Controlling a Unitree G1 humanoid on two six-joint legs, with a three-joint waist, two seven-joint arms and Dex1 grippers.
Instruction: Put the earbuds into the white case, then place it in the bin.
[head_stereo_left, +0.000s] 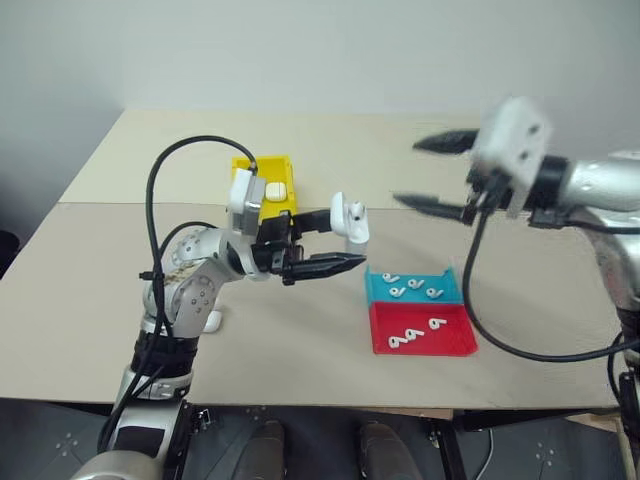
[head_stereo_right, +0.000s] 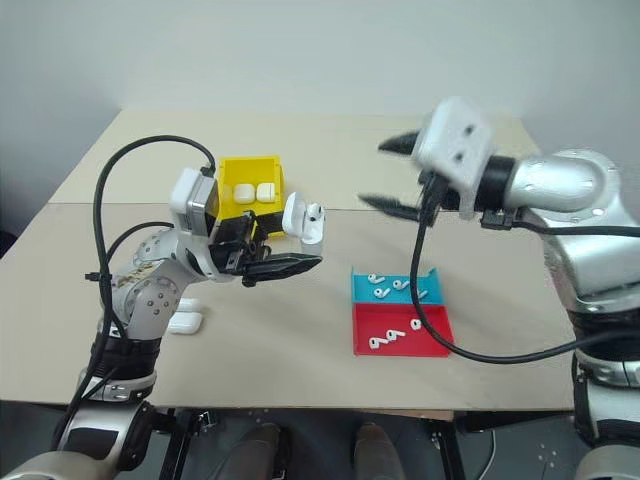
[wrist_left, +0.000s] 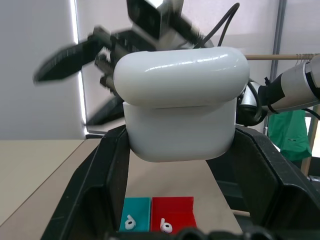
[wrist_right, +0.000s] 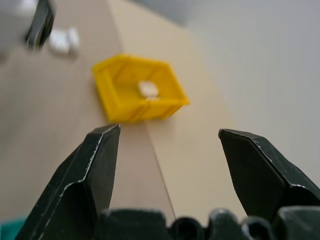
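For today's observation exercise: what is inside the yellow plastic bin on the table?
Inside the yellow plastic rectangular bin lie two small glossy white rounded cases, side by side on its floor. In the left eye view the left arm covers part of the bin, so anything else there cannot be seen.

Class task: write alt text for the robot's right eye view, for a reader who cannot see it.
The left hand holds a white earbud case above a beige table, while the open right hand hovers alongside. A yellow bin containing white cases sits behind; a blue-and-red tray of earbuds lies beneath the right hand.
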